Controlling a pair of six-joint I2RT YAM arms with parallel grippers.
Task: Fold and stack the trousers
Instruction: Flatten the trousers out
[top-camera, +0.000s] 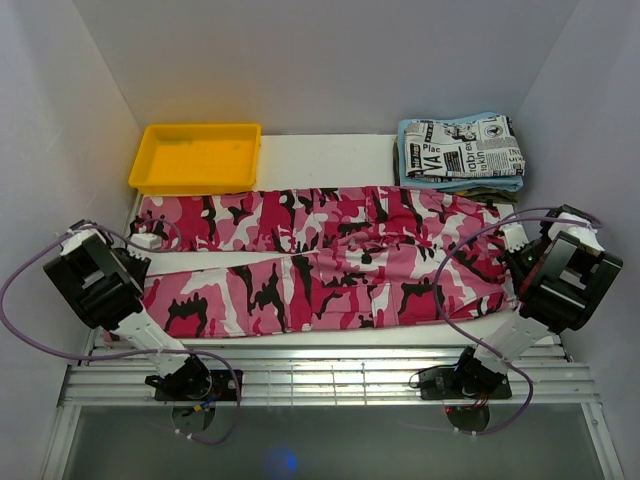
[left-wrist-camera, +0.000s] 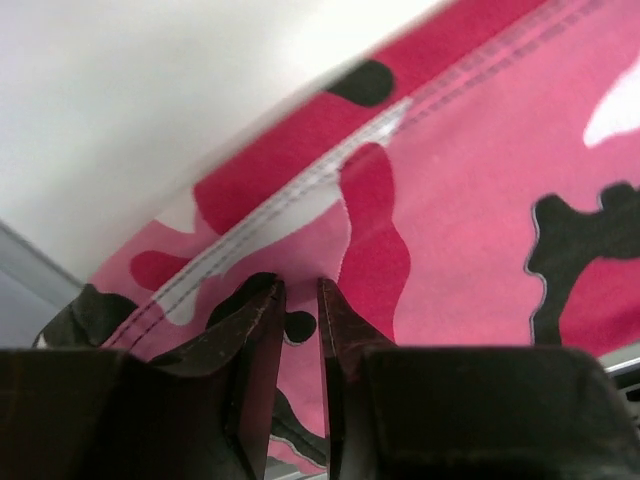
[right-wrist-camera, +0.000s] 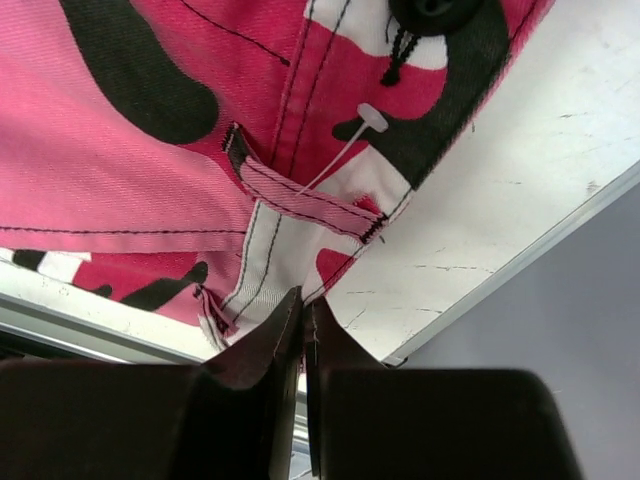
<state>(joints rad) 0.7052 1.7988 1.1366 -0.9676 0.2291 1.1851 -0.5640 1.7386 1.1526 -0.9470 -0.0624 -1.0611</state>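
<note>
The pink, magenta, white and black camouflage trousers (top-camera: 330, 265) lie flat across the table, waist at the right and both legs running left. My left gripper (top-camera: 150, 242) is at the left end of the near leg. In the left wrist view its jaws (left-wrist-camera: 298, 290) are nearly together with the stitched hem cloth (left-wrist-camera: 470, 200) in the narrow gap. My right gripper (top-camera: 515, 238) is at the waist's right edge. In the right wrist view its jaws (right-wrist-camera: 305, 300) are shut on the waistband corner (right-wrist-camera: 120, 170), next to a belt loop (right-wrist-camera: 300, 200).
A yellow tray (top-camera: 195, 130) stands at the back left. A folded newspaper-print garment (top-camera: 460, 148) lies on light blue cloth (top-camera: 462, 184) at the back right. White walls close in the sides and back. A slatted metal rail (top-camera: 320, 372) runs along the near edge.
</note>
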